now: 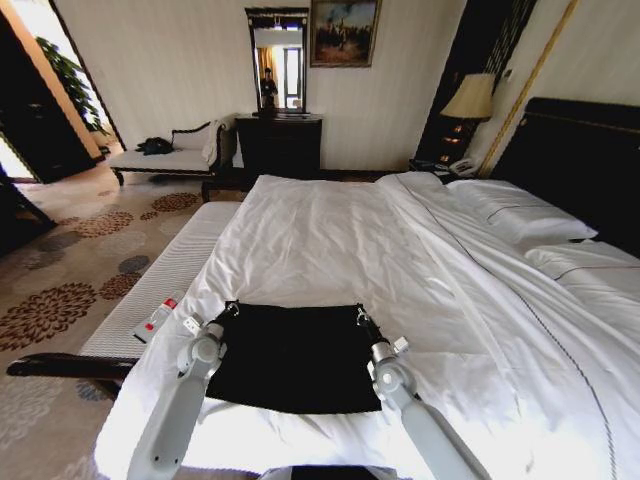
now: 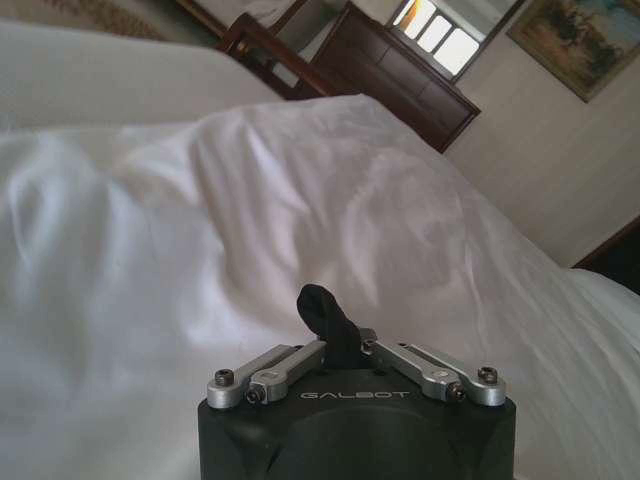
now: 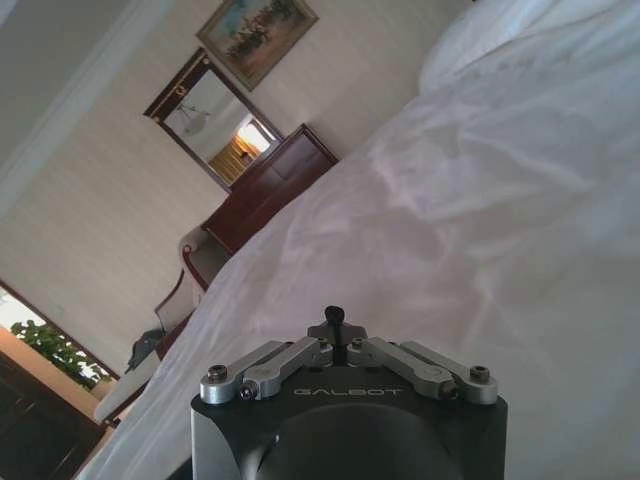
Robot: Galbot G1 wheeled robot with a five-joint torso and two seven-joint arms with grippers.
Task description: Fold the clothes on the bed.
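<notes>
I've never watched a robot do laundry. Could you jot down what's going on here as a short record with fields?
Garment: black soft-fabric T-shirt, lying on the near part of the bed
Surface: large bed with white sheets
Left gripper: shut on the shirt's far left corner
Right gripper: shut on the far right corner
Fabric in fingers: black fold pinched

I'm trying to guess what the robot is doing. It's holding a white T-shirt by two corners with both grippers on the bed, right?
Nearly. The T-shirt is black, not white, as the head view shows. The left gripper and right gripper do each pinch a far corner of it on the white bed.
</notes>
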